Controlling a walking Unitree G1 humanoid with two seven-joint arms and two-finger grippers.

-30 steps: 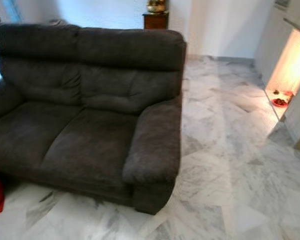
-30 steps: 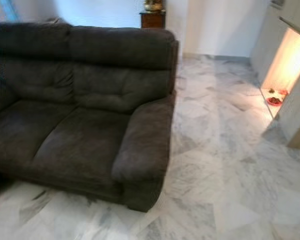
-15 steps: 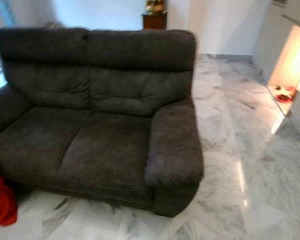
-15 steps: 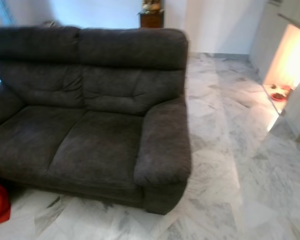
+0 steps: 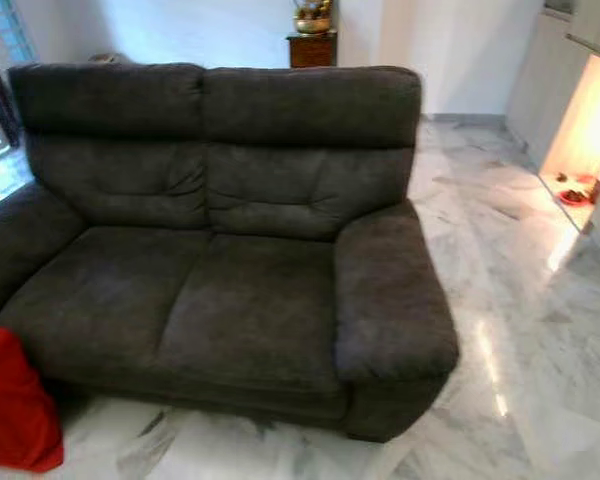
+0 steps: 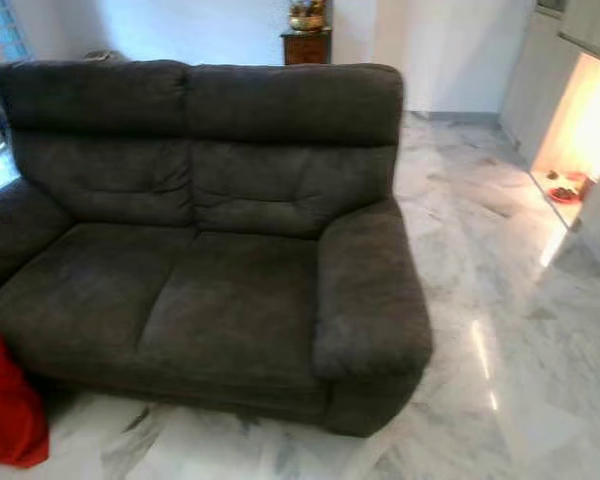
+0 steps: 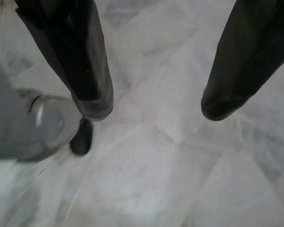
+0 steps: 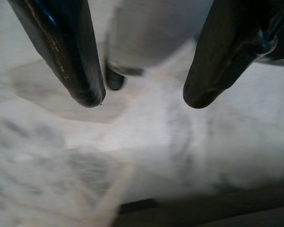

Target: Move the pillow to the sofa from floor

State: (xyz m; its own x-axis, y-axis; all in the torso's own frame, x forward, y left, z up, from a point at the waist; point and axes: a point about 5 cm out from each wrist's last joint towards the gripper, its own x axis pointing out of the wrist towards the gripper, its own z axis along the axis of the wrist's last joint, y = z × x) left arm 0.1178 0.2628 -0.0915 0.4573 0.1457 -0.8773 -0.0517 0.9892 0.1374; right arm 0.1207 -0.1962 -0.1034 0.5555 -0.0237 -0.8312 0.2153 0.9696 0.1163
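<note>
Dark grey two-seat fabric sofa (image 5: 230, 240) standing on pale grey-veined marble tile floor (image 5: 520, 330), both seat cushions bare, right armrest nearest the open floor. Bright red soft pillow (image 5: 15, 405) lying on the floor at the sofa's front left corner, touching or just beside the base below the left armrest, partly cut off by the picture edge. Small dark wooden cabinet (image 5: 312, 48) behind the sofa back against the white wall, brass-coloured ornament (image 5: 312, 14) on top. Lit alcove at the right edge, low down, with a red dish (image 5: 576, 196) on its floor. Barred window (image 5: 2, 40) at the far left behind the sofa. Left hand (image 7: 154, 106) hanging over bare marble, two black fingers spread well apart, nothing between them; silver-grey robot part (image 7: 23, 125) beside one finger. Right hand (image 8: 142, 99) likewise over marble, fingers spread apart and holding nothing, blurred silver-grey robot part (image 8: 151, 33) beyond the tips. Both hands well apart from the pillow.
</note>
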